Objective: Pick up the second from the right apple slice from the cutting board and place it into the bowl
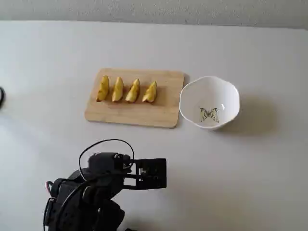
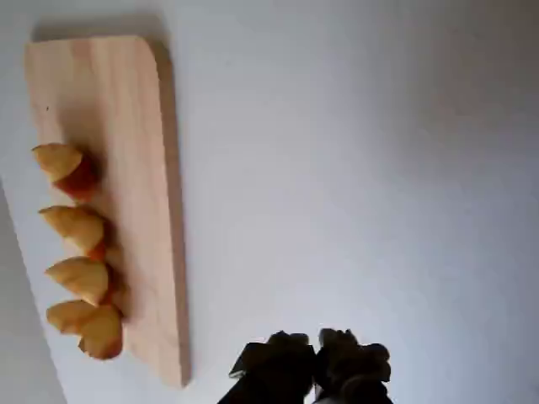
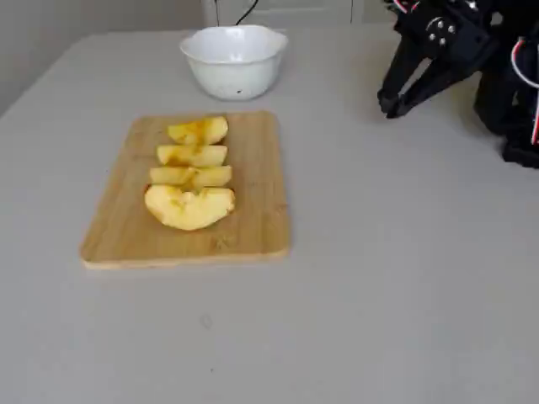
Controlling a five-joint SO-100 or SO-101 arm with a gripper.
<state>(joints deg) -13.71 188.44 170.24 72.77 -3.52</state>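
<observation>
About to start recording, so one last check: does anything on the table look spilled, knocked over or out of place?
Nothing stands out. Four apple slices sit in a row on the cutting board, the bowl stands upright and empty beside it, and the gripper is well clear.

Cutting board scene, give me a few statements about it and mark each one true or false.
1. Four apple slices sit in a row on the cutting board. True.
2. The bowl already holds a slice. False: it is empty, showing only its butterfly drawing.
3. The gripper is clamped on the apple slice. False: it holds nothing and hangs over bare table, away from the board.
4. In the fixed view from above, the bowl stands right of the board. True.
5. The slices are stacked in a pile. False: they lie side by side.
</observation>
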